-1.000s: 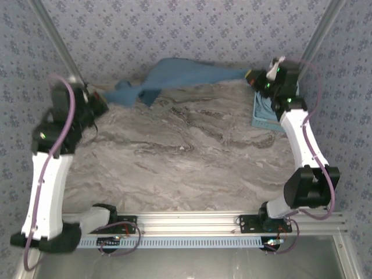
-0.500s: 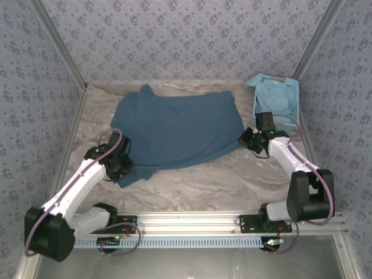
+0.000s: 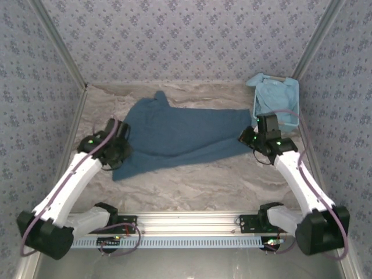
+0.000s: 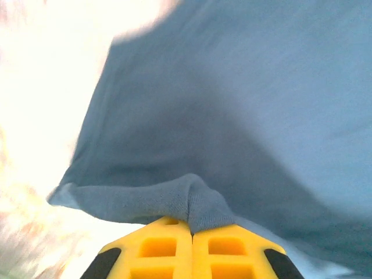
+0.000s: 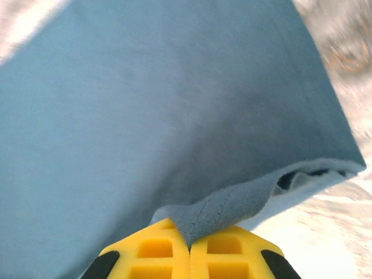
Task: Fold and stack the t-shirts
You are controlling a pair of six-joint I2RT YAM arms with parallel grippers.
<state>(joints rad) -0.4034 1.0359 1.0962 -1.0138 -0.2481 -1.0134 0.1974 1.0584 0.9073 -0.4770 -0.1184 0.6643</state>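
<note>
Pale-blue plastic basket [image 3: 256,109] sits in the far right corner of the marbled desk [image 3: 192,180], and a sky-blue t-shirt [image 3: 276,96] lies crumpled inside it, one bit spilling over the far rim. A dark teal-blue t-shirt [image 3: 180,136] spreads over the middle of the desk's far half, one flap pointing toward the far edge.

The left arm bends out along the left edge, and the left gripper [image 3: 118,152] is at the shirt's near left corner. In the left wrist view its yellow fingers [image 4: 157,250] are pressed together on a bunched fold of the dark cloth [image 4: 232,116].

The right arm reaches up the right side, with the right gripper [image 3: 249,139] at the shirt's right corner, just beside the basket. Its fingers [image 5: 229,250] pinch a hemmed edge of the same shirt [image 5: 145,116].
</note>
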